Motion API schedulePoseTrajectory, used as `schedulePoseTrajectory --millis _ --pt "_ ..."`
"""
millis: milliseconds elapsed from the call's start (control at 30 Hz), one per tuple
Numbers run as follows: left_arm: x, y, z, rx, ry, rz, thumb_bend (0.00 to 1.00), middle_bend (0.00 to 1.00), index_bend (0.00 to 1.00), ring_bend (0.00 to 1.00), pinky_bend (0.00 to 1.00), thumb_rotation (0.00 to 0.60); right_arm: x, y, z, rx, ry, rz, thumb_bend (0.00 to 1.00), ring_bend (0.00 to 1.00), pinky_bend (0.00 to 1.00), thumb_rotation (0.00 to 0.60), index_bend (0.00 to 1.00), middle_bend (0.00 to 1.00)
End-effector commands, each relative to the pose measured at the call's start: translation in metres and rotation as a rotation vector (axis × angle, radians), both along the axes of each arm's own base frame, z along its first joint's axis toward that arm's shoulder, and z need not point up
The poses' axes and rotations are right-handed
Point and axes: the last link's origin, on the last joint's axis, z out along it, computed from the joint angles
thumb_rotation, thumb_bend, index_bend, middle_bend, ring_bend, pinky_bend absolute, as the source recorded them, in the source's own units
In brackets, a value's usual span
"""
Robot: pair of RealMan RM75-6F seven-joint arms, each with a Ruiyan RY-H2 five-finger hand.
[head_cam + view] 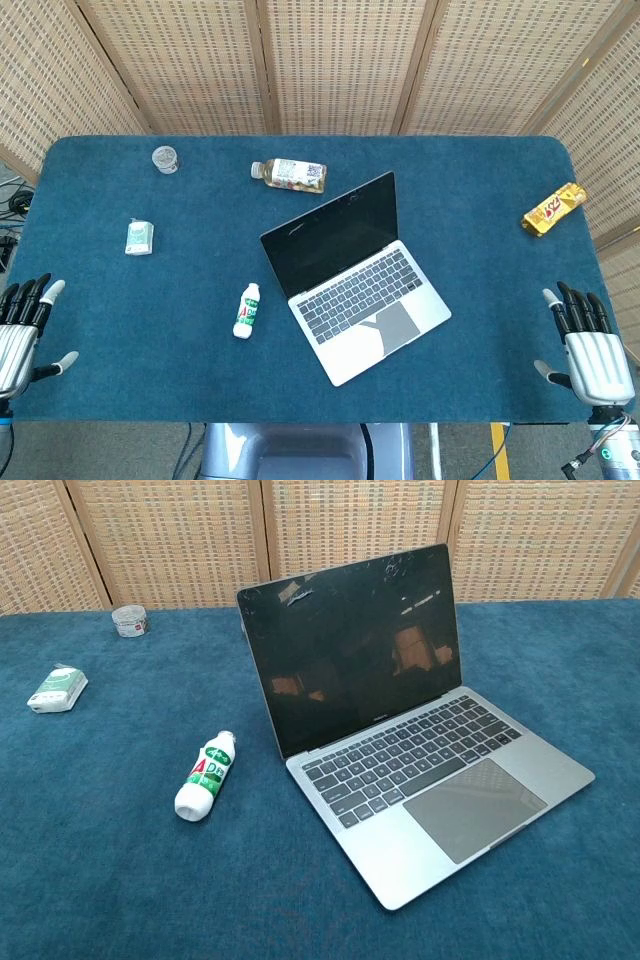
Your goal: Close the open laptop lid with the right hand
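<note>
A silver laptop (366,300) (440,780) sits open near the middle of the blue table, turned at an angle, with its dark screen (335,235) (355,645) upright and facing the front right. My right hand (590,345) hovers over the table's front right edge, fingers spread and holding nothing, far from the laptop. At the front left edge hovers my left hand (22,325), also with fingers apart and holding nothing. Neither hand appears in the chest view.
A small white bottle (246,311) (204,776) lies left of the laptop. A clear bottle (290,175) lies behind it. A round lid-like object (165,159) (130,620), a white packet (140,238) (57,689) and a yellow snack bag (553,209) lie further off.
</note>
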Motion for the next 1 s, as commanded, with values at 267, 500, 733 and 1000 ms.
schedulePoseTrajectory --millis 267,500,733,1000 --pt "-0.0004 -0.0007 0.0019 0.008 -0.003 0.002 0.0 0.0 0.0 0.0 0.0 0.6 0.0008 0.0001 -0.0014 0.007 0.001 0.004 0.0 0.0 0.0 0.6 0.01 0.0" --pt "0.0004 -0.0018 0.0042 0.015 -0.008 -0.003 0.0 0.0 0.0 0.0 0.0 0.6 0.0043 0.0009 -0.002 0.006 -0.01 0.025 0.0 0.0 0.0 0.6 0.01 0.0" --pt "0.0005 -0.0013 0.0029 0.007 -0.002 -0.002 0.0 0.0 0.0 0.0 0.0 0.6 0.0049 -0.0002 -0.0024 0.001 -0.013 0.035 0.0 0.0 0.0 0.6 0.01 0.0" --pt "0.0013 -0.0025 0.0036 0.013 -0.004 0.0 0.0 0.0 0.0 0.0 0.0 0.6 0.0061 -0.0001 -0.0034 0.003 -0.017 0.048 0.0 0.0 0.0 0.6 0.01 0.0"
